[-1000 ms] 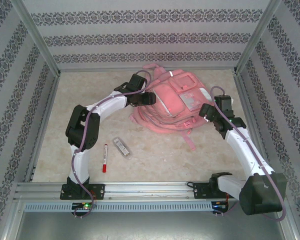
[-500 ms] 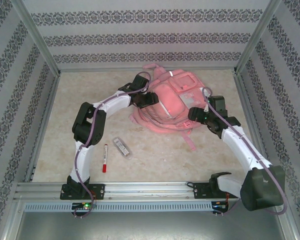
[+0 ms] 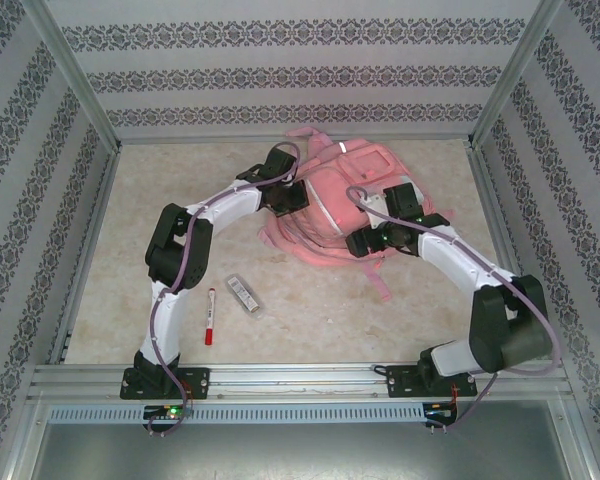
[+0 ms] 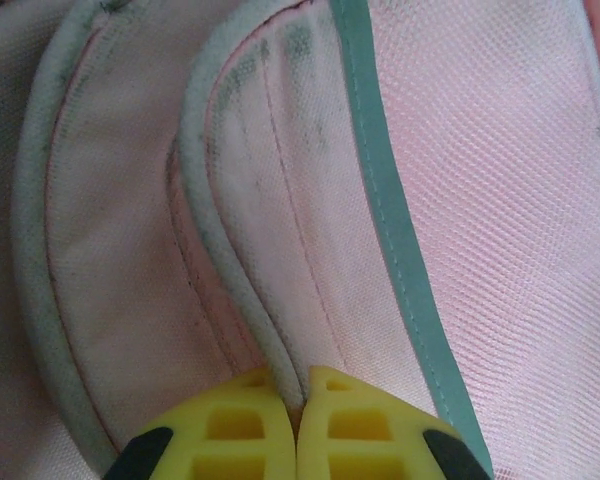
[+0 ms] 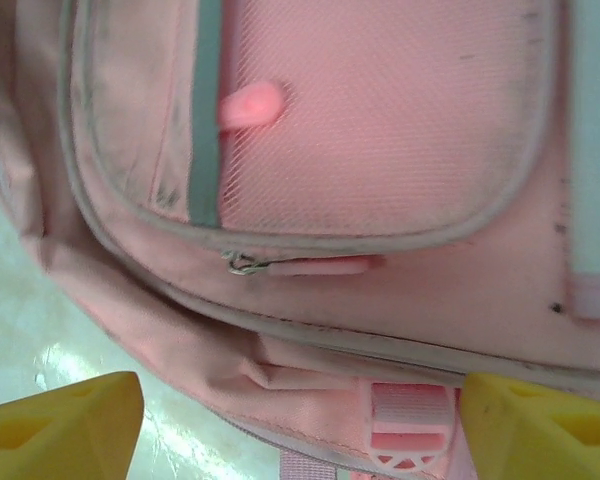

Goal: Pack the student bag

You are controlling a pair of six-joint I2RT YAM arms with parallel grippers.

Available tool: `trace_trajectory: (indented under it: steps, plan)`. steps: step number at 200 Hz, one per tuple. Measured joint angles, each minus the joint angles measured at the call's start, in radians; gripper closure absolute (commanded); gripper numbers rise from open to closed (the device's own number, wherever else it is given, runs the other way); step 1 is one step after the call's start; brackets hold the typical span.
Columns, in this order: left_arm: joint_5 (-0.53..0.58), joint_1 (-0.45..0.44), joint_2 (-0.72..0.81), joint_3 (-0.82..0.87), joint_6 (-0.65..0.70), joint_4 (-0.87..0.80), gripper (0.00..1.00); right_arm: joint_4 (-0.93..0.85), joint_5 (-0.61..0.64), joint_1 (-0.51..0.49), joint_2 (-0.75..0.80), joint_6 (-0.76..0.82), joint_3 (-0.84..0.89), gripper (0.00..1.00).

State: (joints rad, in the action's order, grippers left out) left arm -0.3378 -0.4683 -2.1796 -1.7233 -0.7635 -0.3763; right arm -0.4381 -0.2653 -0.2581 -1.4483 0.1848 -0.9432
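The student bag (image 3: 330,190), a large pink backpack, lies at the back middle of the table with its front pockets up. My left gripper (image 3: 294,198) is at the bag's left side. In the left wrist view its yellow fingertips (image 4: 298,400) are shut on a grey piped seam (image 4: 225,260) of the student bag (image 4: 480,200). My right gripper (image 3: 362,243) hovers at the bag's near edge. Its jaws (image 5: 300,430) stand wide open over the bag's lower rim and a strap buckle (image 5: 405,430), with a zipper pull (image 5: 300,265) just beyond them.
A red marker (image 3: 209,316) and a small clear case (image 3: 243,292) lie on the table in front of the left arm. A loose pink strap (image 3: 378,282) trails from the bag toward the near edge. Metal frame posts and patterned walls enclose the table.
My left gripper has shut on the bag's piped seam. The right arm swung left and its gripper came over the bag's near edge, its jaws a little less wide.
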Motion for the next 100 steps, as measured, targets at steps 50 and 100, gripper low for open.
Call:
trace_trajectory:
  steps: [50, 100]
  plan:
    - [-0.049, 0.006, 0.063, -0.021, -0.002, -0.132, 1.0, -0.111, -0.19, 0.048, -0.1, 0.224, -0.057, 0.16]
    - [-0.136, 0.023, 0.087, -0.021, -0.043, -0.192, 1.0, -0.13, -0.256, 0.066, -0.179, 0.303, -0.113, 0.19]
